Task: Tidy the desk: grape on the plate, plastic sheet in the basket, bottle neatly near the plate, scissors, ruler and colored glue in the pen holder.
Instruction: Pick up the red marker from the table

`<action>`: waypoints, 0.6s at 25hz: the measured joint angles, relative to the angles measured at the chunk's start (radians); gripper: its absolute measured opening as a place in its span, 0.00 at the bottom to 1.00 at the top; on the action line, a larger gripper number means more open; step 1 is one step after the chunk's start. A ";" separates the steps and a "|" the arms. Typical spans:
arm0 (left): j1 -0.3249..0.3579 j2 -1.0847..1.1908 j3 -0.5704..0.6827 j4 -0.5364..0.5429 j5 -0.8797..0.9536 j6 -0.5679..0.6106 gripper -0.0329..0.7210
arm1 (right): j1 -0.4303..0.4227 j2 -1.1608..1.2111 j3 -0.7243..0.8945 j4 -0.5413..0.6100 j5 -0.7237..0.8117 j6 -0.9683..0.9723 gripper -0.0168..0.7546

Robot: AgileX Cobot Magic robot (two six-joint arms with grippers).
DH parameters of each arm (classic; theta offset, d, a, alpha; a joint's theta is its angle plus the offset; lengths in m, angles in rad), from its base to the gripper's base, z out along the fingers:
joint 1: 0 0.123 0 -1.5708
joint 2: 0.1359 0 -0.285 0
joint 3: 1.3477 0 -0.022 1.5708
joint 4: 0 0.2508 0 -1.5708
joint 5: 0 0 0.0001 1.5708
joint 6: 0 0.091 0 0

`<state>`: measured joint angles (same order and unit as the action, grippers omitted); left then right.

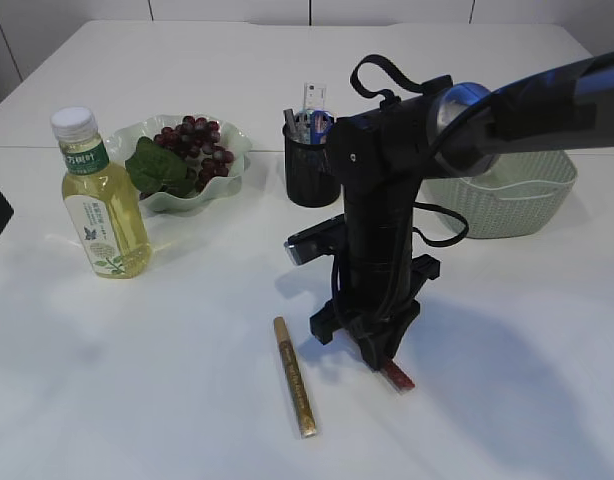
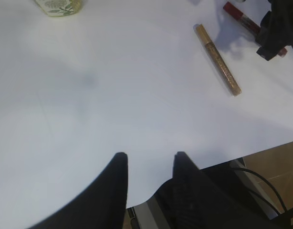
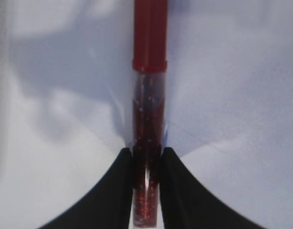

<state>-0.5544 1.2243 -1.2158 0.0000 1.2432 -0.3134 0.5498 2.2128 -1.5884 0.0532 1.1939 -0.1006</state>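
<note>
My right gripper (image 3: 147,155) is shut on a red glitter glue pen (image 3: 149,95), its fingers pressed against both sides of the clear barrel. The pen (image 1: 399,377) is low over the table under the gripper (image 1: 382,355). A gold glue pen (image 1: 295,376) lies just to its left. The black mesh pen holder (image 1: 309,170) stands behind, with several things sticking out that I cannot tell apart. Grapes (image 1: 197,135) lie on the pale wavy plate (image 1: 237,150). The yellow bottle (image 1: 102,200) stands upright left of the plate. My left gripper (image 2: 149,160) is open and empty over the table's front edge. The plastic sheet is out of view.
A pale green basket (image 1: 507,200) sits at the back right, partly behind the right arm. A green leaf (image 1: 162,168) lies on the plate beside the grapes. The left wrist view shows the gold pen (image 2: 218,59), the red pen (image 2: 239,16) and the table's edge.
</note>
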 joint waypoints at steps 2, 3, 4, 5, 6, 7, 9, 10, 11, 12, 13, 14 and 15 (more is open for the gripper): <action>0.000 0.000 0.000 0.000 0.000 0.000 0.36 | 0.000 -0.002 0.000 0.000 -0.008 0.014 0.23; 0.000 0.000 0.000 0.000 0.000 0.000 0.36 | 0.000 -0.007 0.000 0.000 -0.023 0.021 0.23; 0.000 0.000 0.000 0.000 0.000 0.000 0.36 | 0.000 -0.018 0.000 0.000 -0.037 0.029 0.23; 0.000 0.000 0.000 0.000 0.000 0.000 0.36 | 0.000 -0.034 0.002 0.000 -0.056 0.036 0.23; 0.000 0.000 0.000 0.000 0.000 0.000 0.36 | 0.000 -0.054 0.008 0.000 -0.076 0.039 0.23; 0.000 0.000 0.000 0.000 0.000 0.000 0.36 | 0.000 -0.072 0.013 0.000 -0.091 0.045 0.23; 0.000 0.000 0.000 0.000 0.000 0.000 0.36 | 0.000 -0.118 0.040 0.000 -0.134 0.051 0.23; 0.000 0.000 0.000 0.000 0.000 0.000 0.36 | 0.000 -0.141 0.058 0.000 -0.160 0.056 0.23; 0.000 0.000 0.000 0.000 0.000 0.000 0.36 | 0.000 -0.161 0.074 0.000 -0.184 0.061 0.23; 0.000 0.000 0.000 0.000 0.000 0.000 0.36 | 0.000 -0.185 0.097 0.000 -0.218 0.066 0.23; 0.000 0.000 0.000 0.000 0.000 0.000 0.36 | 0.000 -0.210 0.121 0.000 -0.259 0.072 0.23; 0.000 0.000 0.000 0.000 0.000 0.000 0.36 | 0.000 -0.231 0.142 -0.004 -0.295 0.077 0.23; 0.000 0.000 0.000 0.000 0.000 0.000 0.36 | 0.002 -0.255 0.165 -0.013 -0.339 0.085 0.23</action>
<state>-0.5544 1.2243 -1.2158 0.0000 1.2432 -0.3134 0.5520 1.9579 -1.4234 0.0405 0.8545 -0.0156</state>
